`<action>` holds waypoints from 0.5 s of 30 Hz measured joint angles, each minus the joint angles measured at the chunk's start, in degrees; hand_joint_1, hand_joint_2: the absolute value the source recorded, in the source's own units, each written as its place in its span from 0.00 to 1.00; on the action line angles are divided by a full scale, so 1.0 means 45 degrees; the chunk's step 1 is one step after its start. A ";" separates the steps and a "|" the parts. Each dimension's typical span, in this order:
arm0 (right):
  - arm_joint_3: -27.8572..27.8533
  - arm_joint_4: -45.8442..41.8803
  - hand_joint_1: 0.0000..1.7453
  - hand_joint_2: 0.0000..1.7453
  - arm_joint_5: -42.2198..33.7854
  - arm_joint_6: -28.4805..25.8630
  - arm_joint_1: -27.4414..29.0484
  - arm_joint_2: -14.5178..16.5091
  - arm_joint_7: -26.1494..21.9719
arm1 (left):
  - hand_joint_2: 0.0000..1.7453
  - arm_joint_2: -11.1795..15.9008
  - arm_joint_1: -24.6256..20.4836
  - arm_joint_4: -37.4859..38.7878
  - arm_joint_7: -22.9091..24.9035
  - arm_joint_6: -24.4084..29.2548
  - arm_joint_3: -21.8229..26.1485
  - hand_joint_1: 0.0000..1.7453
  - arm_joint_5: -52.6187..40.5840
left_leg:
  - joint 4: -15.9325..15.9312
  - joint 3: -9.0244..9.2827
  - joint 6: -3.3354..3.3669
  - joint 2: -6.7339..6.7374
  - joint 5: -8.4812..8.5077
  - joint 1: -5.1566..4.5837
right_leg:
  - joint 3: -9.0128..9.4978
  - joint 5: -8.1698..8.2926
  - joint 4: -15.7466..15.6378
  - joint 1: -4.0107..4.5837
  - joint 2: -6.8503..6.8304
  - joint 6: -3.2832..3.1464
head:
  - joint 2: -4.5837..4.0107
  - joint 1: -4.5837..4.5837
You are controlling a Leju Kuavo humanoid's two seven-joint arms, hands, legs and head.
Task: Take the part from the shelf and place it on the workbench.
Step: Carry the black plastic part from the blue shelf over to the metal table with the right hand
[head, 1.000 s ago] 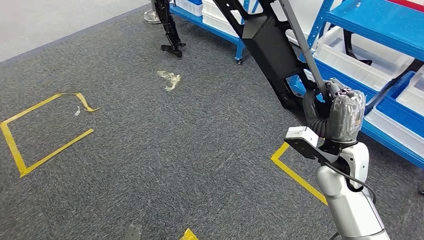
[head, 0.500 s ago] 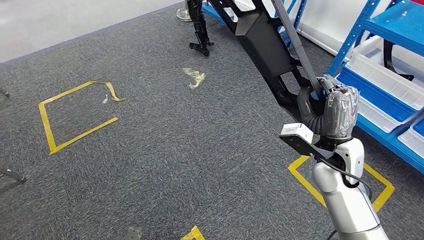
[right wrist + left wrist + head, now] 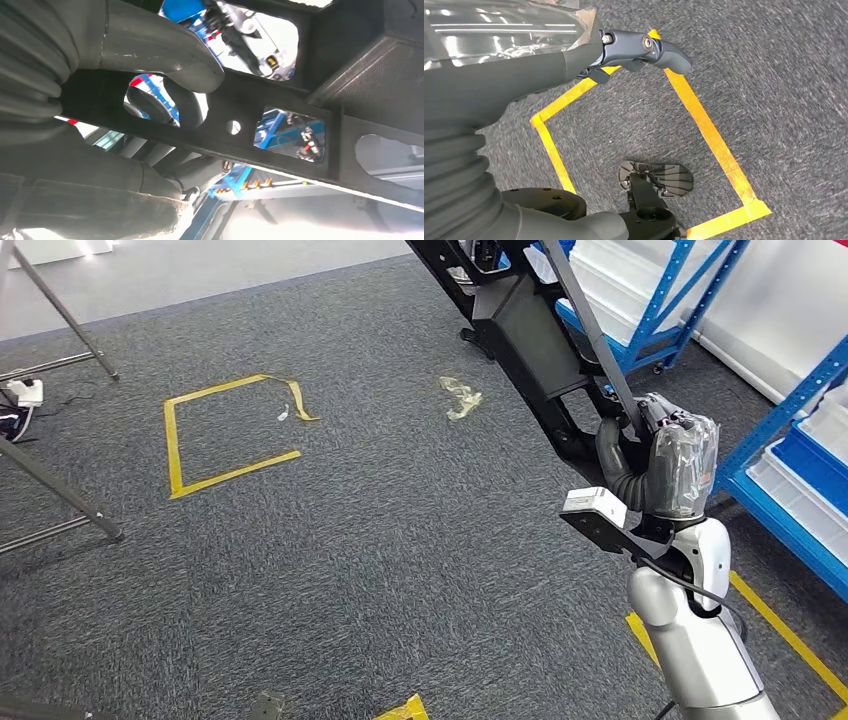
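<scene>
I see grey carpet [image 3: 380, 570] marked with yellow tape squares [image 3: 225, 435], and blue shelving [image 3: 790, 455] with white bins off to the right. My right hand [image 3: 665, 465] is raised, its fingers [image 3: 150, 50] wrapped around a bar of the long black part [image 3: 525, 325], which slants up and away from the fingers toward the shelving, clear of the floor. My left hand [image 3: 549, 55] hangs over the carpet above a taped corner, its fingers [image 3: 659, 50] curled inward and holding nothing that I can see. A crumpled scrap of plastic [image 3: 460, 397] lies on the carpet well apart from either hand.
</scene>
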 joint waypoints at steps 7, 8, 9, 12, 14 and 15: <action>0.0027 0.0008 0.97 1.00 -0.0022 -0.0003 0.0066 -0.0030 -0.0004 | 1.00 0.0017 0.0072 0.0010 0.0013 0.0027 -0.0028 0.00 -0.0066 | 0.0654 -0.0510 -0.0468 0.0316 -0.0364 0.0006 | 0.0557 0.0445 -0.1081 -0.0022 -0.0297 -0.0520 | 0.0000 -0.0100; 0.0025 0.0007 0.97 1.00 -0.0024 -0.0004 0.0071 -0.0033 -0.0004 | 1.00 0.0016 0.0064 0.0010 0.0013 0.0028 -0.0035 0.00 -0.0068 | 0.1336 -0.0836 -0.0501 0.0785 -0.0738 0.0004 | 0.0568 0.0433 -0.1086 0.0011 -0.0442 -0.0609 | 0.0000 -0.0124; 0.0024 0.0008 0.97 1.00 -0.0023 -0.0005 0.0084 -0.0035 -0.0002 | 1.00 0.0013 0.0052 0.0010 0.0013 0.0028 -0.0043 0.00 -0.0071 | 0.2204 -0.1260 -0.0532 0.1079 -0.1148 0.0016 | 0.0567 0.0414 -0.1085 0.0056 -0.0599 -0.0682 | 0.0000 -0.0153; 0.0031 0.0011 0.97 1.00 -0.0006 -0.0005 0.0139 -0.0034 0.0000 | 1.00 0.0006 0.0062 0.0010 0.0013 0.0028 -0.0074 0.00 -0.0072 | 0.3537 -0.1884 -0.0558 0.1264 -0.1494 0.0057 | 0.0565 0.0378 -0.1081 0.0153 -0.1089 -0.0744 | 0.0000 -0.0154; 0.0034 0.0008 0.97 1.00 0.0022 -0.0001 0.0173 -0.0030 0.0000 | 1.00 0.0008 0.0064 0.0010 0.0017 0.0028 -0.0088 0.00 -0.0072 | 0.2184 -0.1123 -0.0495 0.1488 -0.0808 0.0052 | 0.0600 0.0348 -0.1080 0.0183 -0.1392 -0.0754 | 0.0000 -0.0154; 0.0034 0.0006 0.97 1.00 0.0038 0.0002 0.0178 -0.0032 0.0000 | 1.00 0.0011 0.0051 0.0010 0.0022 0.0028 -0.0090 0.00 -0.0072 | 0.1329 -0.0641 -0.0442 0.1789 -0.0539 0.0001 | 0.0623 0.0326 -0.1079 0.0219 -0.1526 -0.0744 | 0.0000 -0.0154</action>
